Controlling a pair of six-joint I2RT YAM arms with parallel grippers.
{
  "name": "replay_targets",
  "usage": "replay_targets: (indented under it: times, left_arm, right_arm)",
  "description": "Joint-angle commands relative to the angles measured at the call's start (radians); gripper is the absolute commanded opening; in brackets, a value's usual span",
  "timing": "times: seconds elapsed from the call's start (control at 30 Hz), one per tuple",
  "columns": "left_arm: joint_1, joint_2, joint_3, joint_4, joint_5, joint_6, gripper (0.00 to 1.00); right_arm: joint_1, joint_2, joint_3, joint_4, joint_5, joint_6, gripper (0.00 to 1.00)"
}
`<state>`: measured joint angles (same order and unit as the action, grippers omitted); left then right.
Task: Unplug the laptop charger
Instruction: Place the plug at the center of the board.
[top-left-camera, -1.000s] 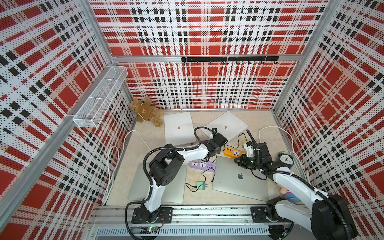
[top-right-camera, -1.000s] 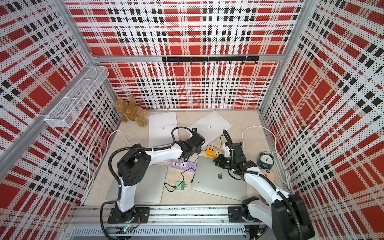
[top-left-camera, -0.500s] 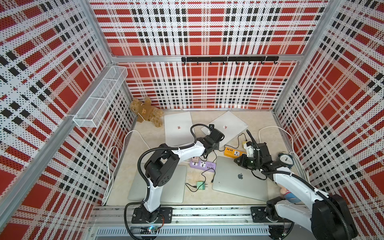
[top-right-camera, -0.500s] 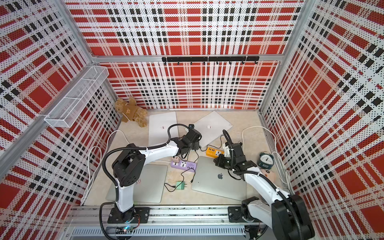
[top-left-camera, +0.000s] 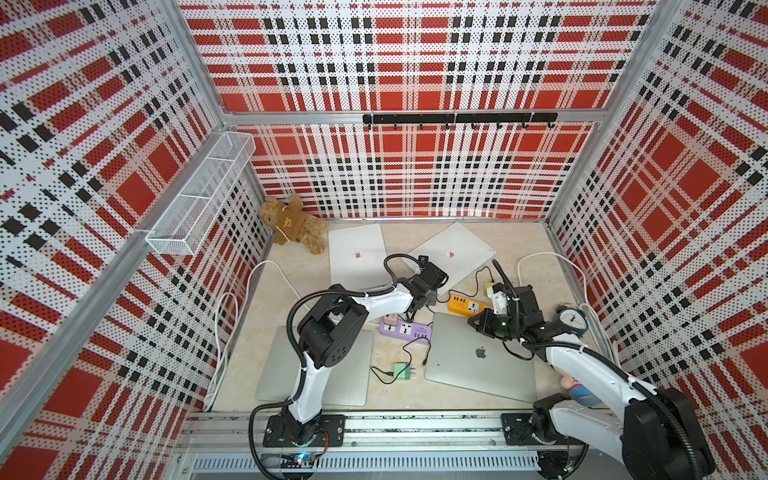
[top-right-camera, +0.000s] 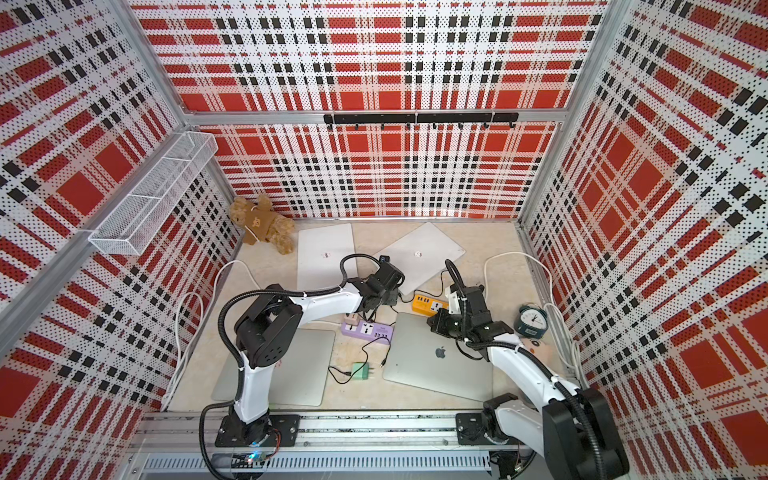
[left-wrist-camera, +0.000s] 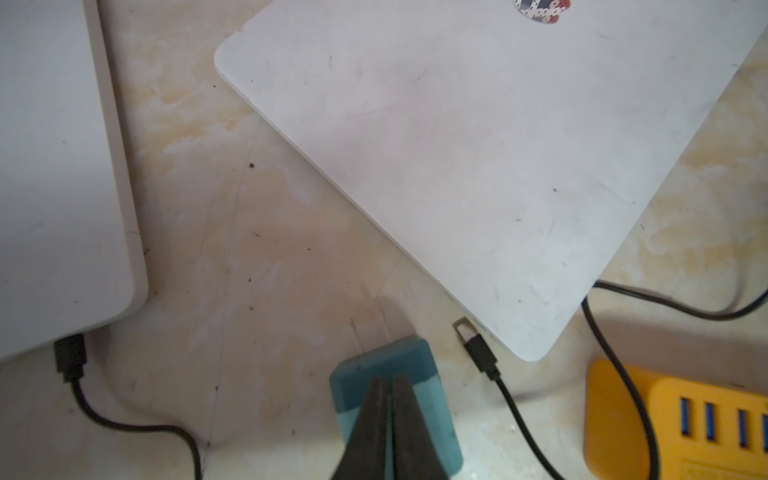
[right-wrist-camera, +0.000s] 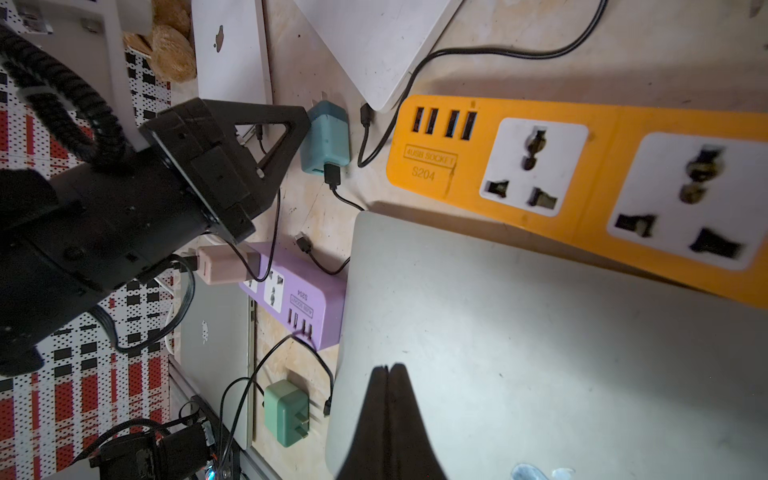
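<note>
A teal charger (left-wrist-camera: 419, 361) lies on the table with its two prongs free, between two white laptops and beside the orange power strip (right-wrist-camera: 498, 137). My left gripper (left-wrist-camera: 388, 378) hangs just over it, shut, with nothing between its fingers. Seen from the right wrist, that left gripper (right-wrist-camera: 305, 114) stands right next to the teal charger (right-wrist-camera: 326, 133), which has a black cable plugged into its end. In both top views the left gripper (top-left-camera: 430, 297) hides this charger. My right gripper (right-wrist-camera: 388, 368) is shut and empty over the grey laptop (right-wrist-camera: 540, 353).
A loose black plug (left-wrist-camera: 465, 332) lies by the white laptop's (left-wrist-camera: 478, 145) corner. A purple power strip (top-left-camera: 405, 330) carries a pink adapter. A green charger (top-left-camera: 402, 371) lies unplugged near the front. A teddy bear (top-left-camera: 293, 224) and an alarm clock (top-left-camera: 571, 319) sit at the edges.
My left gripper's jaws have closed, and the left arm has shifted slightly from the orange strip toward the white laptops. The right arm has not moved.
</note>
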<state>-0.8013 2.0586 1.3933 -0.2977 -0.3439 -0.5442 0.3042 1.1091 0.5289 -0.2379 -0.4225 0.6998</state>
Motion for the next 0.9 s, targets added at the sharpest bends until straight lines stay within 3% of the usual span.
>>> replay_targets:
  times: [0.0, 0.33, 0.53, 0.67, 0.87]
  left_arm:
    - [-0.005, 0.028, -0.013, -0.028, 0.033, -0.018, 0.1]
    - [-0.021, -0.108, 0.066, -0.048, 0.021, 0.006, 0.18]
    - [0.017, -0.257, 0.012, -0.013, 0.04, 0.01, 0.2]
    - [0.087, -0.355, -0.071, 0.0, 0.079, 0.01, 0.21]
    - [0.294, -0.497, -0.29, 0.108, 0.249, -0.016, 0.21]
  right_arm:
    - [-0.011, 0.001, -0.002, 0.012, 0.002, -0.002, 0.0]
    - [-0.008, -0.003, 0.044, -0.022, 0.028, -0.011, 0.0]
    - [0.013, -0.001, 0.122, -0.092, 0.126, -0.043, 0.0]
    - [0.096, 0.053, 0.22, -0.141, 0.247, -0.056, 0.0]
    - [0.223, 0.236, 0.406, -0.164, 0.356, -0.053, 0.09]
